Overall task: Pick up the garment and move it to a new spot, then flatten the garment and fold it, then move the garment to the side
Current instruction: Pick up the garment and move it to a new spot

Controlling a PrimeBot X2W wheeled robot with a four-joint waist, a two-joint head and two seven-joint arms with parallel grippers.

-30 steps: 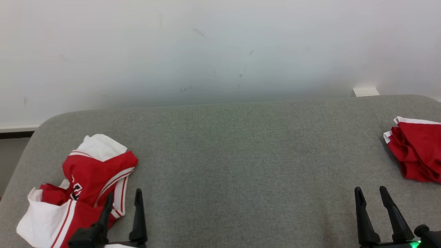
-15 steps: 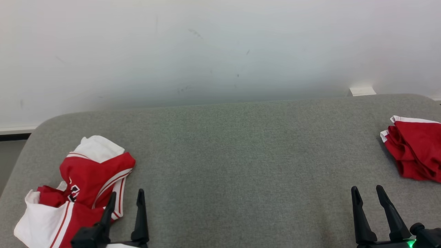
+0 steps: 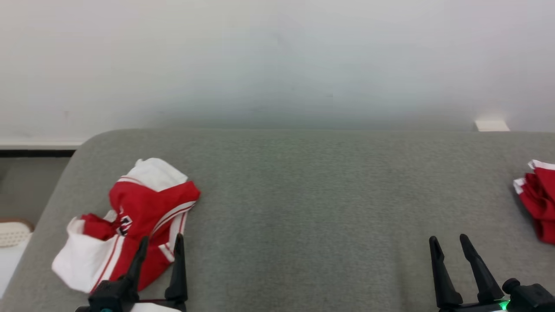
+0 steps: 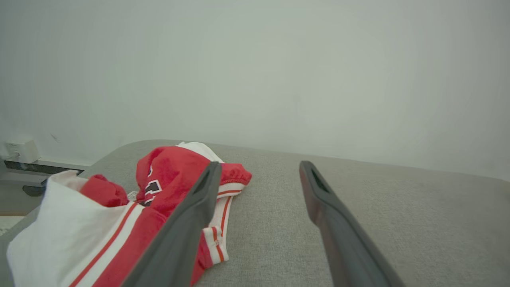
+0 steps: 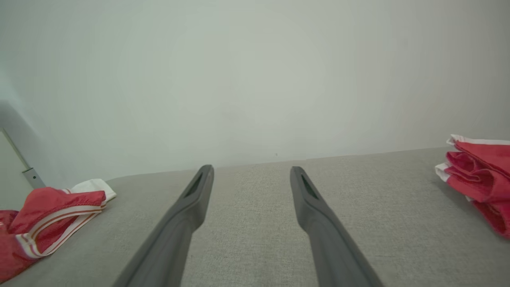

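A crumpled red and white garment (image 3: 130, 216) with striped trim lies at the left end of the grey padded table (image 3: 303, 195). My left gripper (image 3: 161, 242) stands open at the garment's near right edge, with nothing between its fingers. In the left wrist view the garment (image 4: 99, 215) lies to the left, partly behind my left finger (image 4: 187, 227), and the left gripper (image 4: 259, 165) points at bare cloth. My right gripper (image 3: 448, 239) is open over bare table at the lower right. In the right wrist view the right gripper (image 5: 251, 169) is empty, with the garment (image 5: 51, 215) far to its left.
A folded red pile with white edges (image 3: 537, 203) sits at the table's right end, also seen as the pile (image 5: 482, 175) in the right wrist view. A white wall rises right behind the table. The table's left edge drops to the floor, where a pale object (image 3: 13, 234) lies.
The whole head picture has shifted to the right, so the camera has turned left. Both grippers stay open and the garments lie as before.
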